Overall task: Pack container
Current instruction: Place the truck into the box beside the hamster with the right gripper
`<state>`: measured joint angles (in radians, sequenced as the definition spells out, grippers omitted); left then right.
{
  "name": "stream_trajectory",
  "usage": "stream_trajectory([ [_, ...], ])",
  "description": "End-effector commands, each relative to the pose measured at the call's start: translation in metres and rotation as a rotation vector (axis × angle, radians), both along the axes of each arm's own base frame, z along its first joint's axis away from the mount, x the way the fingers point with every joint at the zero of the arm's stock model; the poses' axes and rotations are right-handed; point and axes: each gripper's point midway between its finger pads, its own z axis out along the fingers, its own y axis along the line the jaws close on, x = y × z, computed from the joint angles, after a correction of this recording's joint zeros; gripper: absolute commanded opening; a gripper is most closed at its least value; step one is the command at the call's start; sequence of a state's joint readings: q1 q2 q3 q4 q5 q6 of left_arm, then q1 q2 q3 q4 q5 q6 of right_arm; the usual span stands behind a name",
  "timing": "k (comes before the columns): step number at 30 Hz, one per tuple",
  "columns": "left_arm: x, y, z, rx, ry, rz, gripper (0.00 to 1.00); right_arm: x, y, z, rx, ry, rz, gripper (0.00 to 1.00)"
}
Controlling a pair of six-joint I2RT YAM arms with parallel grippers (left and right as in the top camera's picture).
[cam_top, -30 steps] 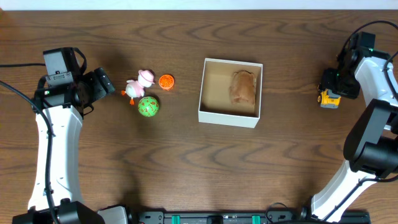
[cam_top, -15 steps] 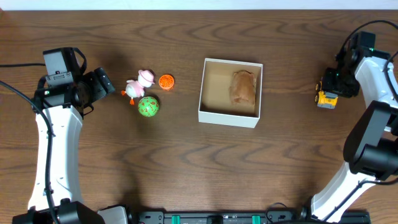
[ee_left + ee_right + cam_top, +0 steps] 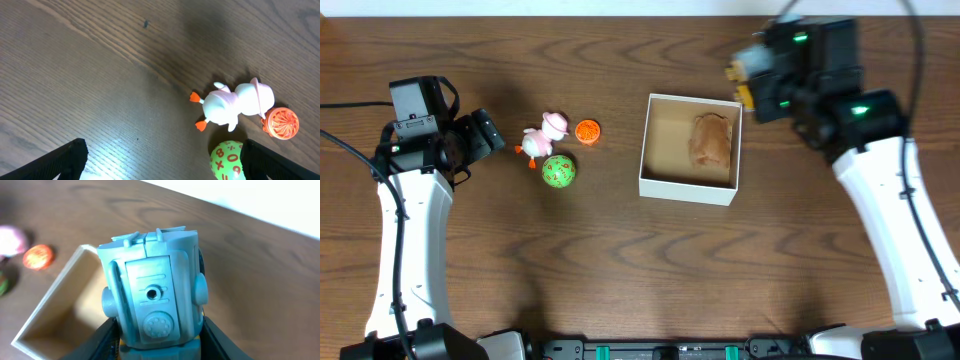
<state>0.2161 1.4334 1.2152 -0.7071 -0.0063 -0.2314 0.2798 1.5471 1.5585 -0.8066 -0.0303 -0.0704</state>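
Right jaws clamped on a light-blue-and-yellow toy robot (image 3: pixel 152 295), held over the container (image 3: pixel 688 187) at the corner nearest them. Container sits on the bench (image 3: pixel 620 280), below and ahead of those jaws. There's a brown lumpy item (image 3: pixel 712 140) inside, on the half toward them. Left jaws wide, nothing in them. Ahead of the left jaws, well apart from the container: pink duck (image 3: pixel 235 105), orange ridged disc (image 3: pixel 281 122), green ball with orange numbers (image 3: pixel 227 160), clustered close together.

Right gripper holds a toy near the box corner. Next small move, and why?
Probably nudge the right gripper leftward, over the container's bare left half, before lowering: the light-blue toy robot hangs near its corner rim, and a brown item fills the right side.
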Motion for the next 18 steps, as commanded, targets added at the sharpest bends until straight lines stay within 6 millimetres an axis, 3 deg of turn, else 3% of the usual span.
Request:
stream_trajectory([
  [1,0.003,0.002,0.006,0.01,-0.01,-0.007,0.98,-0.003,0.039,-0.031,-0.148,0.022,0.231,0.01],
  [10,0.003,0.002,0.006,0.01,-0.01,-0.007,0.98,0.017,0.096,-0.129,-0.325,0.077,0.584,0.01],
  [16,0.003,0.002,0.006,0.01,-0.01,-0.007,0.98,0.032,0.105,-0.18,-0.402,0.079,0.711,0.01],
  [18,0.003,0.002,0.006,0.01,-0.01,-0.006,0.98,0.032,0.11,-0.192,-0.405,0.081,0.756,0.05],
])
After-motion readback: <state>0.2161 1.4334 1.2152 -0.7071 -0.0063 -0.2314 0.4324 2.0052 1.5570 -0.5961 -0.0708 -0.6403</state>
